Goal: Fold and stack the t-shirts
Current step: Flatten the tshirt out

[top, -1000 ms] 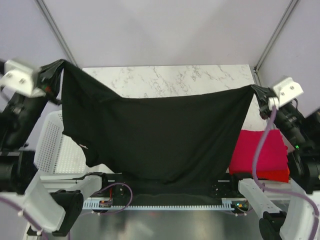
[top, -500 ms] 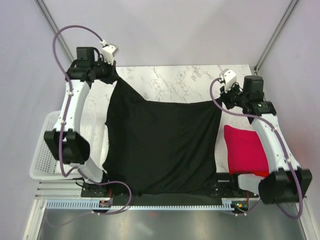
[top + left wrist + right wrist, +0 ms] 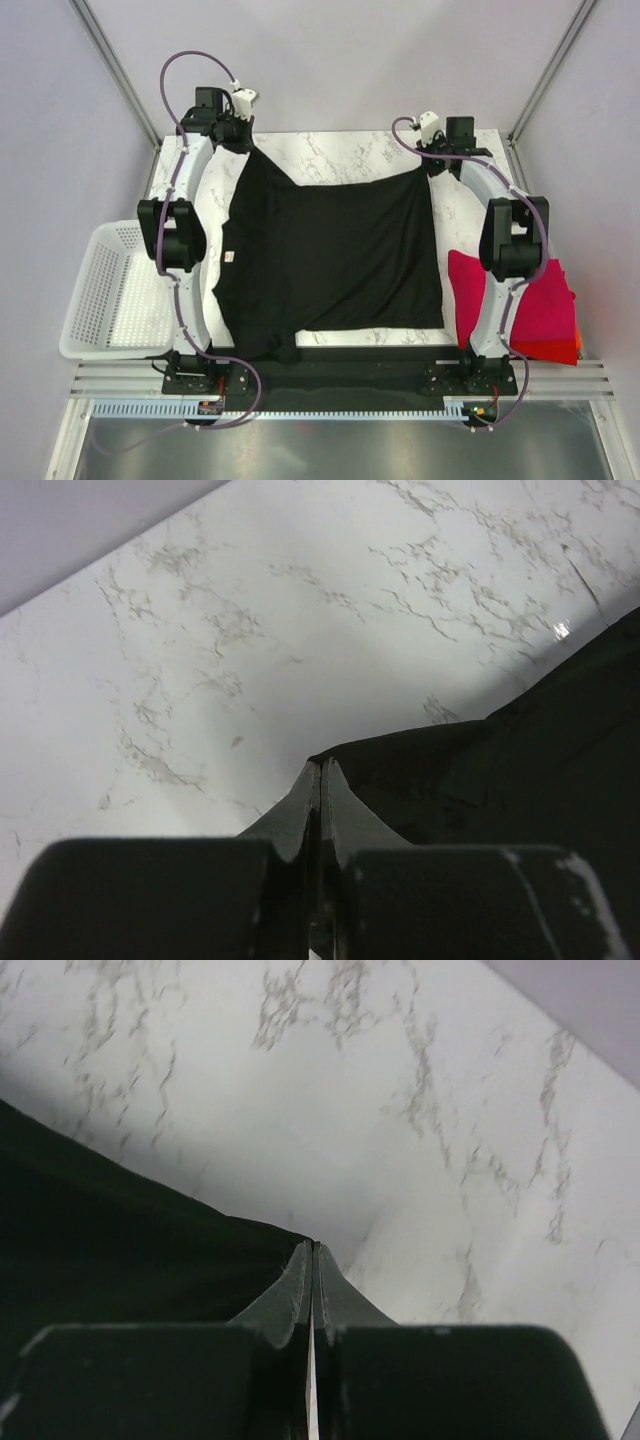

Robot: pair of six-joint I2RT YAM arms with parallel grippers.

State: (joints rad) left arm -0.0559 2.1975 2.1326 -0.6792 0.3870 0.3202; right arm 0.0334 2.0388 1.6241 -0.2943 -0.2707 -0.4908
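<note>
The black t-shirt (image 3: 330, 250) is spread over the marble table (image 3: 340, 150), its far edge still held up by my grippers, with its near edge at the table's front. My left gripper (image 3: 248, 146) is shut on its far left corner, low over the table. My right gripper (image 3: 428, 168) is shut on its far right corner. In the left wrist view the closed gripper (image 3: 320, 766) pinches the black cloth (image 3: 530, 750). In the right wrist view the closed gripper (image 3: 312, 1246) pinches the cloth's corner (image 3: 120, 1240). A folded magenta-red shirt (image 3: 500, 290) lies on an orange-red one (image 3: 562, 352) at the right.
A white mesh basket (image 3: 110, 295) sits on the table's left side. Both arms reach far out along the table's left and right sides. Bare marble shows beyond the shirt at the far edge. Metal frame posts stand at the back corners.
Both arms swung from near the camera out to the table's far side, carrying the hanging black shirt with them. The shirt came down and is now spread over the table, its far edge still held up.
</note>
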